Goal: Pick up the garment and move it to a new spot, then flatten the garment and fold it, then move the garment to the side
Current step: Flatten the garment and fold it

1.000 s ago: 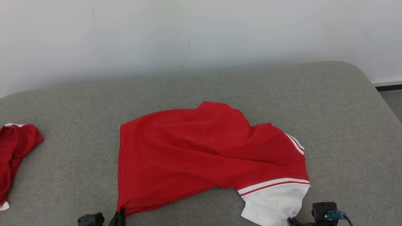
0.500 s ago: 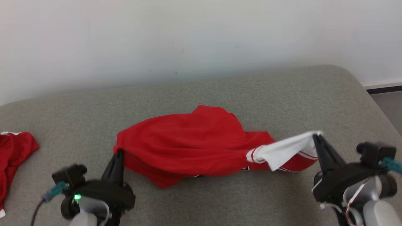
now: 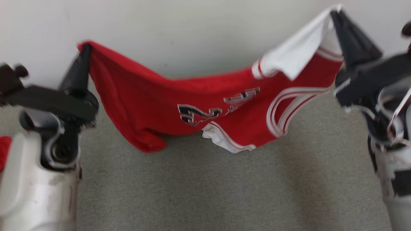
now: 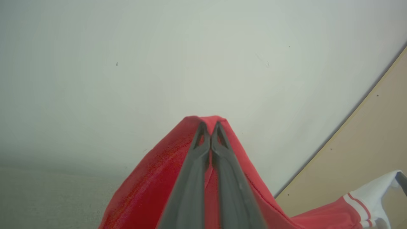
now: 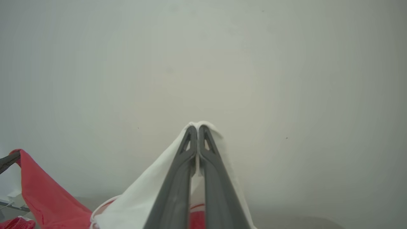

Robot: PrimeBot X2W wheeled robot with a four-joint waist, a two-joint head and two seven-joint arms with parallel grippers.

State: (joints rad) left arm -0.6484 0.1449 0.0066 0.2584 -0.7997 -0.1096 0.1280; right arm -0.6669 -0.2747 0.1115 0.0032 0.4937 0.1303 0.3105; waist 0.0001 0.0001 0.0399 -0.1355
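Head view: left gripper [image 3: 84, 48] clamped shut on the jersey [image 3: 205, 102]'s red corner, right gripper [image 3: 334, 14] pinching its white sleeve. Both arms are raised, and the jersey sags between them above the grey cushion [image 3: 205, 192]. Left wrist view: jaws closed, red cloth over the tips. Right wrist view: same deal, white cloth.

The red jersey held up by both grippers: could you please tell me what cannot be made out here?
- Head view: the print on the red jersey is unreadable, blurred by motion and creased.
- Head view: whether its hanging white part touches the grey cushion is unclear.
- Head view: another red garment is mostly hidden behind the left forearm.
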